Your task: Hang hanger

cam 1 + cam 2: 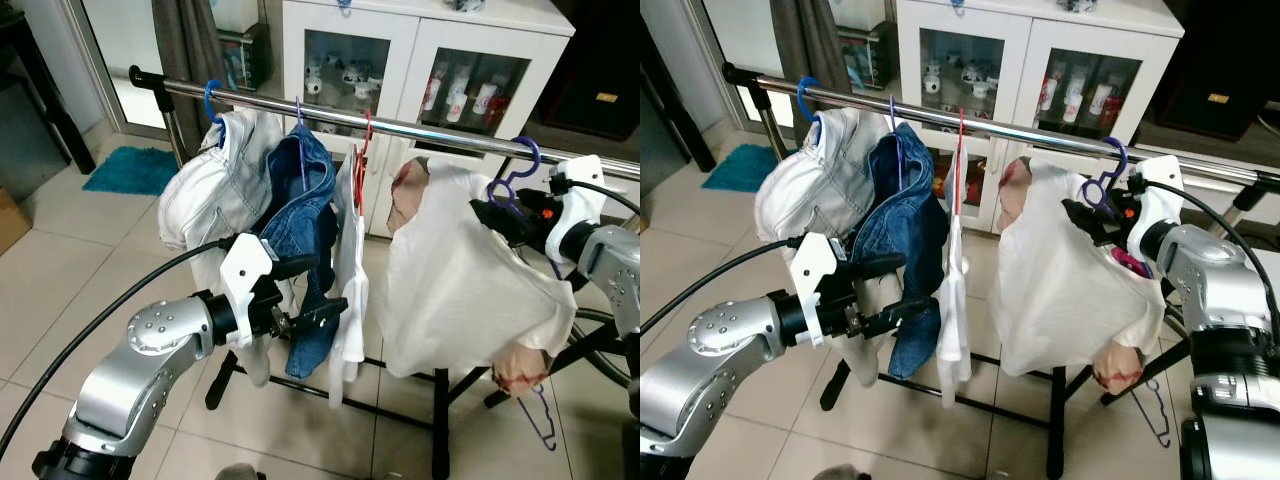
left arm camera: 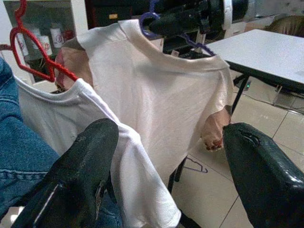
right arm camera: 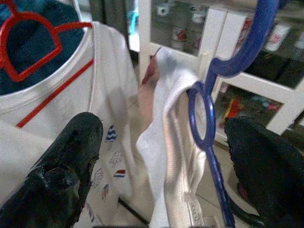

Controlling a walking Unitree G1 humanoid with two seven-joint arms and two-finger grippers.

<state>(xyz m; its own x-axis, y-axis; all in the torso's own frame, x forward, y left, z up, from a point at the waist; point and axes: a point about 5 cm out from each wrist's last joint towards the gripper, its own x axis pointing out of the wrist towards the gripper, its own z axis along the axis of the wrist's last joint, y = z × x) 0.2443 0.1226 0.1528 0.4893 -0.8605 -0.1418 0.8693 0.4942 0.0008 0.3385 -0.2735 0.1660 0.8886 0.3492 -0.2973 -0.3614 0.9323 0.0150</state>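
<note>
Where pale floor tiles [image 1: 60, 290] spread, a clothes rail [image 1: 420, 130] stands.

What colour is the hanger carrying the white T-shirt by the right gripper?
Purple hanger; clearest in the right wrist view.

- The purple hanger [image 1: 517, 172] is thin plastic, with a curved hook on top and a small ring at the neck.
- Its hook rests over the metal rail [image 1: 420, 130] at about 2 o'clock in the head views, near the rail's right end.
- A white T-shirt [image 1: 460, 285] hangs from it, draped loosely, with a reddish-pink patch at the 11 o'clock shoulder and another at the 5 o'clock sleeve.
- The shirt hangs just beside a white garment on a red hanger at its 9 o'clock.
</note>
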